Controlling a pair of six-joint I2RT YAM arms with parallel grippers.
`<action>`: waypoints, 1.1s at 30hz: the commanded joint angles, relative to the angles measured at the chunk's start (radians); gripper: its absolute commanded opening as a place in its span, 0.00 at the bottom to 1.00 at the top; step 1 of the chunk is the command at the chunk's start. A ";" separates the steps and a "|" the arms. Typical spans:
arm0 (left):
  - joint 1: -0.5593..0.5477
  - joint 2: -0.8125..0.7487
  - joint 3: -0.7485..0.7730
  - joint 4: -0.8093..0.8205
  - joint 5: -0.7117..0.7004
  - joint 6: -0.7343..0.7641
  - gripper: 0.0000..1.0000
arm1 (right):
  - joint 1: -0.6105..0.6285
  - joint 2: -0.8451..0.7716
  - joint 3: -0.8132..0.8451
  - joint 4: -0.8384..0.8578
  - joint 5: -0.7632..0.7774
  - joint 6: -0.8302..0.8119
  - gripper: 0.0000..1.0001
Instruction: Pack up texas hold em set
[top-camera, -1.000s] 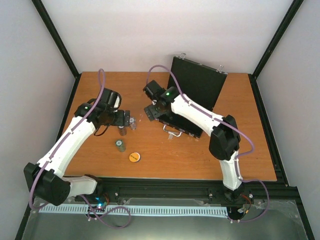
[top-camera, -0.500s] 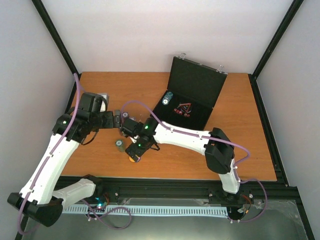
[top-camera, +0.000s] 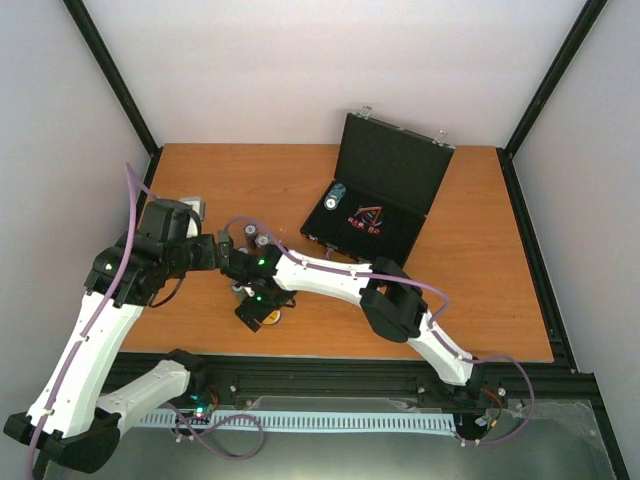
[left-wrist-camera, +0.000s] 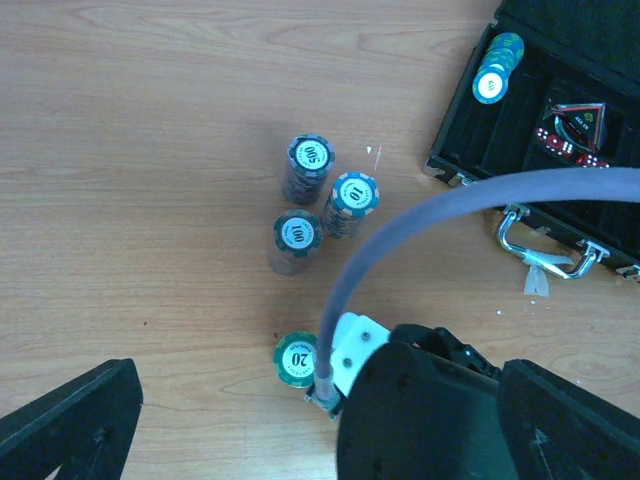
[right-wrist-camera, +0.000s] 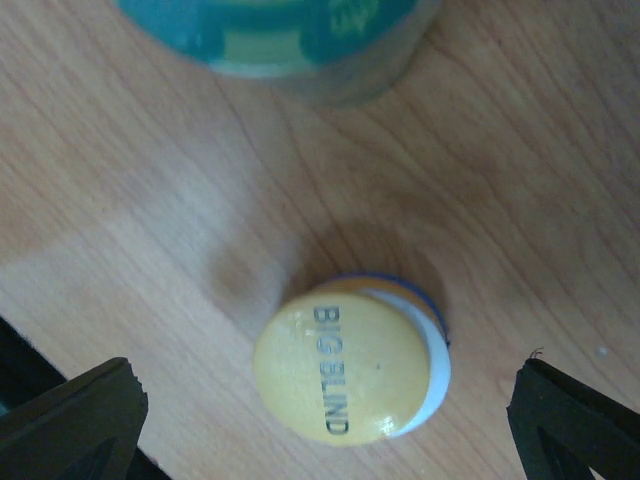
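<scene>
The case (top-camera: 398, 232) sits open at the back right of the worktop (top-camera: 490, 300), with its lid (top-camera: 395, 165) standing up and the silver handle (left-wrist-camera: 545, 250) sticking out toward the front. Inside it there's one chip stack (left-wrist-camera: 497, 68) lying on its side at the left end. The red-black triangle (left-wrist-camera: 575, 118) is further right, and the little red dice (left-wrist-camera: 565, 148) are right against it.

Out on the wood to the left of the case, three upright stacks huddle close together: the 500 stack (left-wrist-camera: 309, 155), the 10 stack (left-wrist-camera: 354, 192) and the 100 stack (left-wrist-camera: 296, 232). The 20 stack (left-wrist-camera: 296, 358) stands by itself a bit nearer the front edge. Just beside that one lies the orange disc (right-wrist-camera: 345, 375), flat on the wood and marked BIG BLIND. A white and blue rim peeks out along one side of it. That might be a second disc underneath, but honestly I can't tell from that close-up.

The right arm (top-camera: 320, 272) reaches across to the left and sits low. The right jaws are spread wide, one on each side of the disc, and neither touches it. The left arm (top-camera: 105, 320) hangs above the worktop by the chip cluster, looking down on it. The left jaws are wide apart too, with nothing gripped.
</scene>
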 joint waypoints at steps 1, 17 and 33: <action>0.001 -0.016 0.002 -0.025 0.003 -0.009 1.00 | 0.008 0.067 0.108 -0.081 0.031 0.013 1.00; 0.002 0.001 -0.018 -0.010 0.001 0.020 1.00 | -0.006 0.114 0.107 -0.101 0.049 0.050 1.00; 0.002 -0.001 -0.022 -0.008 -0.001 0.019 1.00 | -0.010 0.125 0.043 -0.063 0.002 0.055 0.68</action>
